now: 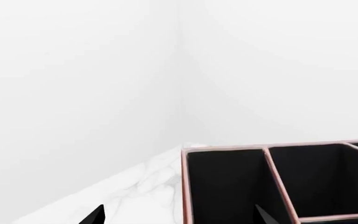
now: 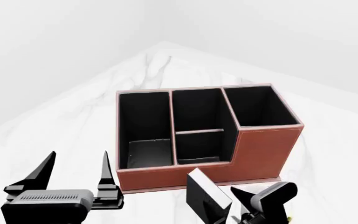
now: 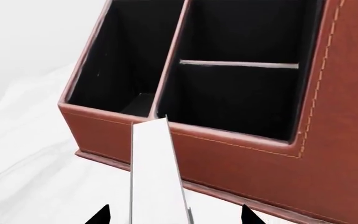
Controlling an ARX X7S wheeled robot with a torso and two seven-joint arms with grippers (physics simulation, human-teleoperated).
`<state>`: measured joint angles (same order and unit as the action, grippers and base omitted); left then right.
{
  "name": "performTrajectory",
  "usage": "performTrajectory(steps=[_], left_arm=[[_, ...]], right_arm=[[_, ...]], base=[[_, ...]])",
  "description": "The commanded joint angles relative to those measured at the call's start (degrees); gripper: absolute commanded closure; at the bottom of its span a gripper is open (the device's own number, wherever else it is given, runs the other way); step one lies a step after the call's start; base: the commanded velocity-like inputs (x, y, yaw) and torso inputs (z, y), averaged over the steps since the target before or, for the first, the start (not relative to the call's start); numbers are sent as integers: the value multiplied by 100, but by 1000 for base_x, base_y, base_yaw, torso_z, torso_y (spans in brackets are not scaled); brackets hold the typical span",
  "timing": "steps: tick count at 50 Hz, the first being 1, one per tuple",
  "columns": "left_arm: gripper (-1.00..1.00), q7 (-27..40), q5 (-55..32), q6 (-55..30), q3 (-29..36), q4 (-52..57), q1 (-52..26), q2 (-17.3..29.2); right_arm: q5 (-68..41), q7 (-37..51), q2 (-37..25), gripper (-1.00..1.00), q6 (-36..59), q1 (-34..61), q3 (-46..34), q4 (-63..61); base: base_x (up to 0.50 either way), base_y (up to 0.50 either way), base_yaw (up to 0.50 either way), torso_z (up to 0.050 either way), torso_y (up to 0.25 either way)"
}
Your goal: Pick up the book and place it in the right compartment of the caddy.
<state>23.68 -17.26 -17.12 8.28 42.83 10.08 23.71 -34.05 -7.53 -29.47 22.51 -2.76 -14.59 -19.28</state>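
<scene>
The reddish-brown caddy [image 2: 263,149] stands mid-table, and its tall square right compartment [image 2: 260,106] is empty. The black book [image 2: 205,197] with white page edges stands tilted in front of the caddy's low front wall. In the right wrist view its white page edge [image 3: 157,172] runs between the fingertips of my right gripper [image 3: 175,217], which stand wide with a gap on each side. That gripper also shows in the head view [image 2: 240,206], beside the book. My left gripper [image 2: 79,161] is open and empty left of the caddy, and in the left wrist view [image 1: 179,215] it straddles the caddy's end wall [image 1: 187,186].
The white marble tabletop [image 2: 54,126] narrows to a far corner behind the caddy, with white walls beyond. The caddy's wide left section [image 2: 143,126] and divided middle section [image 2: 197,126] are empty. No mug is in view.
</scene>
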Motion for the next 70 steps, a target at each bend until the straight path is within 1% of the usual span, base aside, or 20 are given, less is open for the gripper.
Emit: performTrajectory(steps=[1,8,9,31,42,47,61,70], left_arm=[[-100,22,-7,-5,15,11,-3,17],[-100,32,-18,1,15,9,-2,27],[-100,33,-20,3,16,9,-1,28],[-100,66,-23,31,45,-2,5,52],[-100,86,-37,41,43,12,15,70],[-100,98,-38,44,45,12,15,76],[-100,117,-39,47,68,-18,-9,87],[-100,138,-64,43,54,5,9,105]], right_arm=[[20,-9,10,-100,-22,-5,-44,56],[14,12,7,-100,-6,9,-48,71],[17,15,8,100,-2,14,-53,74],[-13,-3,-21,100,-15,6,-103,2],[-238,278,-307,100,213,-119,68,-999],[-291,363,-345,100,289,-55,113,-1152],[-672,861,-520,100,846,411,383,-1792],[-1323,1568,-510,100,1520,1061,748,-2150]], base=[[0,0,0,0,0],[0,0,0,0,0],[0,0,0,0,0],[0,0,0,0,0],[0,0,0,0,1],[0,0,0,0,0],[0,0,0,0,1],[0,0,0,0,1]])
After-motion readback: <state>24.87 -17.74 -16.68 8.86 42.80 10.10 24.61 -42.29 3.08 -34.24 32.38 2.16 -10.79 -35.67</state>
